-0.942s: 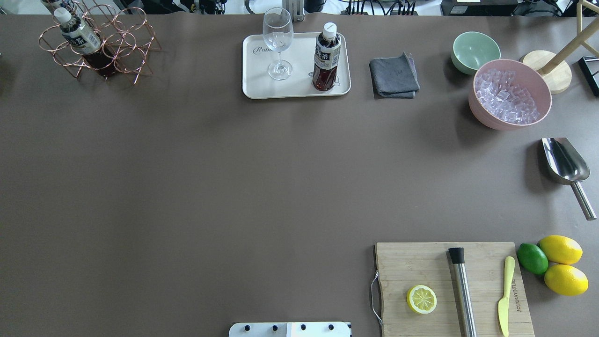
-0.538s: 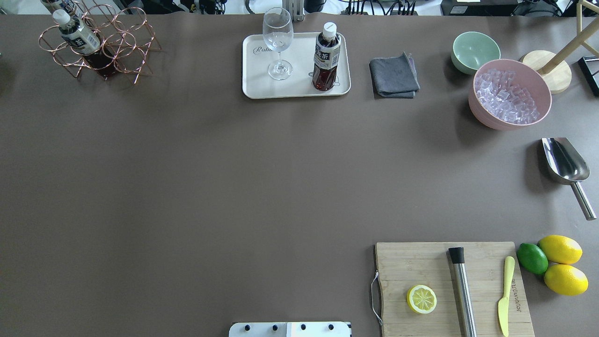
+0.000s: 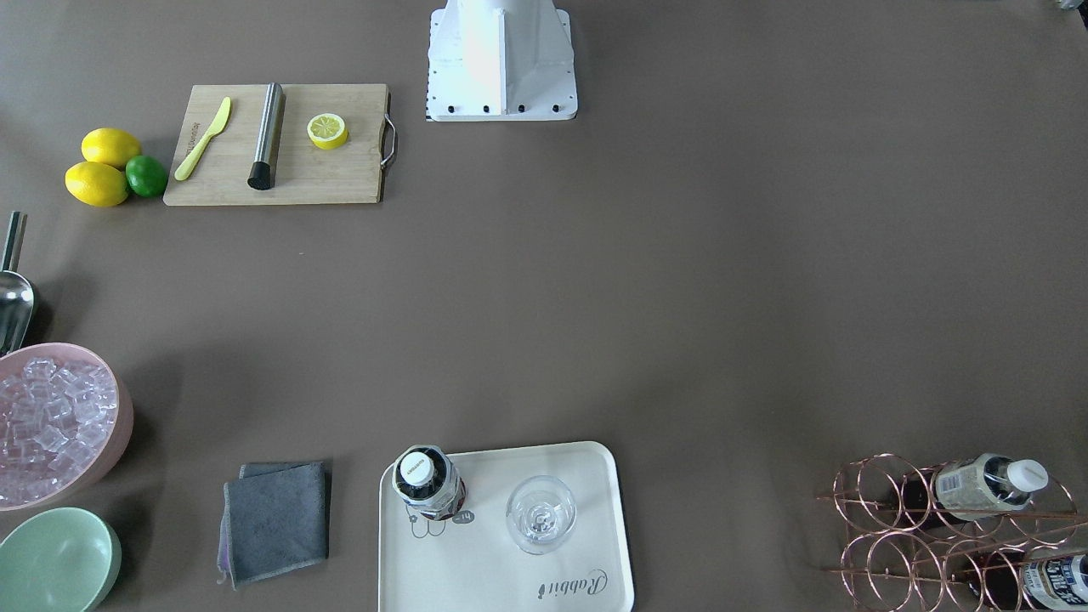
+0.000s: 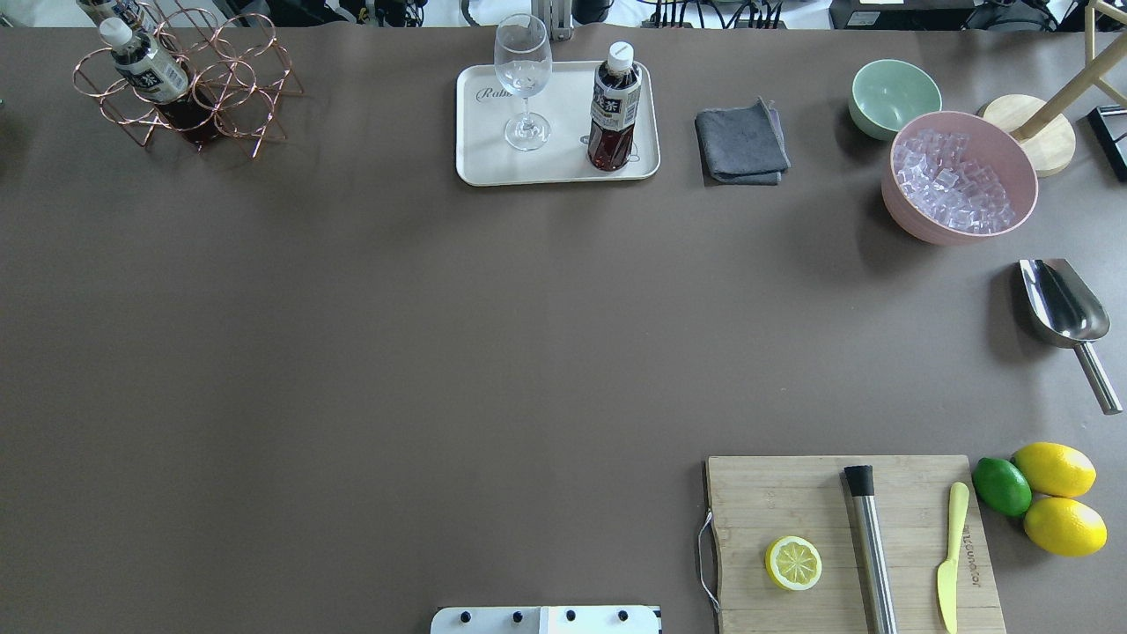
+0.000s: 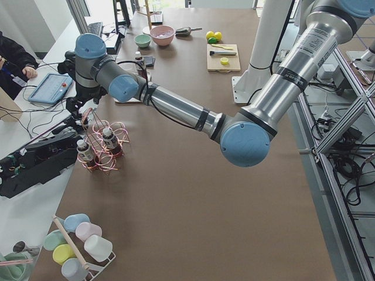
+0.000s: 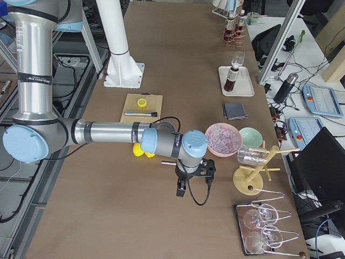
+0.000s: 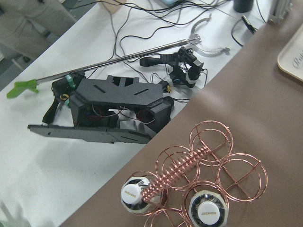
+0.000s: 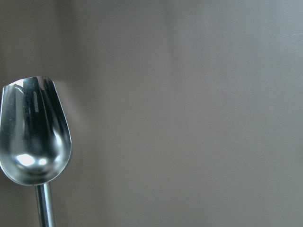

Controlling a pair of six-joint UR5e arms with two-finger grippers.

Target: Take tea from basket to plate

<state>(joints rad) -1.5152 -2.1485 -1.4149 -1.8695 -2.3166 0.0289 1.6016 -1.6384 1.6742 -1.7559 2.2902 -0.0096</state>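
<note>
One tea bottle (image 4: pixel 615 110) stands upright on the plate (image 4: pixel 480 163), just beside a wine glass (image 4: pixel 524 79), so I think that one is done. Two more teas (image 4: pixel 145 70) stand in the basket (image 7: pixel 182 166) at the far left corner of the worktop (image 4: pixel 440 335). My left wrist view looks down on their white caps (image 7: pixel 132 196). The left end effector (image 5: pixel 82 111) hangs over the basket. I only see it from the side, so I cannot tell how wide it is, but it has nothing in it. I cannot tell how wide the right end effector (image 6: pixel 180 191) is either, but it is empty too; it hangs over the metal scoop (image 4: pixel 1061 304), well apart from the basket. To take another tea, I would line up over one cap, pinch the neck just under it, and pull straight up so the thin rings do not catch. Then I would set it on a bare part of the plate, away from the glass.
</note>
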